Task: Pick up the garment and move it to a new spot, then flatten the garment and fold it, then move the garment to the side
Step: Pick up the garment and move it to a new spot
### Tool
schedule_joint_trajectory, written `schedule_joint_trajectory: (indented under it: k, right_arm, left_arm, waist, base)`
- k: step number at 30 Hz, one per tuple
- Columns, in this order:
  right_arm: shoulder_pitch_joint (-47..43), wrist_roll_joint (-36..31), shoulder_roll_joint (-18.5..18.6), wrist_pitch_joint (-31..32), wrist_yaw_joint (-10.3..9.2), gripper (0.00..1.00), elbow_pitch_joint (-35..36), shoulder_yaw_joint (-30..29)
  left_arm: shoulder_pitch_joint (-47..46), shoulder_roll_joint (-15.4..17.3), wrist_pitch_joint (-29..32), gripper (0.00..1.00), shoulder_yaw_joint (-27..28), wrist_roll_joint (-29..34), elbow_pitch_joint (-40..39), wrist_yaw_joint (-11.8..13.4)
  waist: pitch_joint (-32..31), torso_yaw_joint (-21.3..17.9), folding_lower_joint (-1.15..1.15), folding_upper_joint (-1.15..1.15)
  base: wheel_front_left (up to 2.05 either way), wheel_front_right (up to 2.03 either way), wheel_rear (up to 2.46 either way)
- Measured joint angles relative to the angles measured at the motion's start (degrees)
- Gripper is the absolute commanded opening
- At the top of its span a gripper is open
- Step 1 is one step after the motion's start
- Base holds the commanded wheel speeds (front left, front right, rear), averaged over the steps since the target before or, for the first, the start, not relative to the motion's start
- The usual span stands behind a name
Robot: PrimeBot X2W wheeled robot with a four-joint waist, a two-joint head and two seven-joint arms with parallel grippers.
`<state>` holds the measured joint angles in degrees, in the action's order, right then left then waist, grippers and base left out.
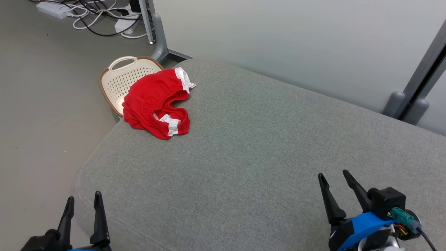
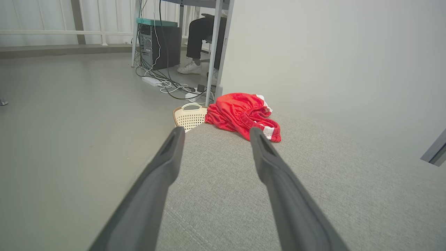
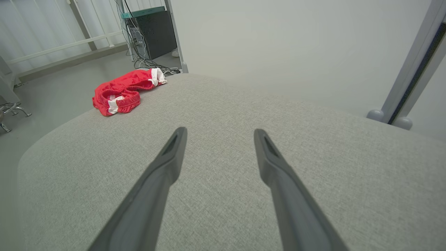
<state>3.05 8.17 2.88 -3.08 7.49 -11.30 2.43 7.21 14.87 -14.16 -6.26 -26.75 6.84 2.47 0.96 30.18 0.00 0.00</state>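
The garment (image 1: 153, 101) is a pair of red shorts with white trim, crumpled at the far left corner of the grey cushioned surface (image 1: 251, 146), part of it hanging over a basket. It also shows ahead in the left wrist view as the garment (image 2: 240, 113) and far left in the right wrist view as the garment (image 3: 122, 90). My left gripper (image 1: 84, 199) stands open at the near left edge, well short of the shorts. My right gripper (image 1: 333, 175) stands open at the near right with nothing between its fingers.
A cream perforated basket (image 1: 118, 78) sits on the floor against the surface's far left corner. Cables and power strips (image 1: 90, 14) lie on the floor beyond. A grey partition wall (image 1: 296, 42) with metal legs borders the far side. A seated person's legs (image 2: 198, 42) show under a desk.
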Motion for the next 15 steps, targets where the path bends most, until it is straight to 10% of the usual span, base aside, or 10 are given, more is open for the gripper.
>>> schedule_joint_trajectory:
  k: [15]
  right_arm:
    - [0.3,-1.3,0.0,1.5,-0.01,1.00,4.2,-1.9]
  left_arm:
    - [-17.2,4.8,16.4,1.00,4.4,-7.4,-3.2,1.4]
  waist:
    - [4.5,-1.0,0.01,0.00]
  base:
    - [0.00,0.00,0.00]
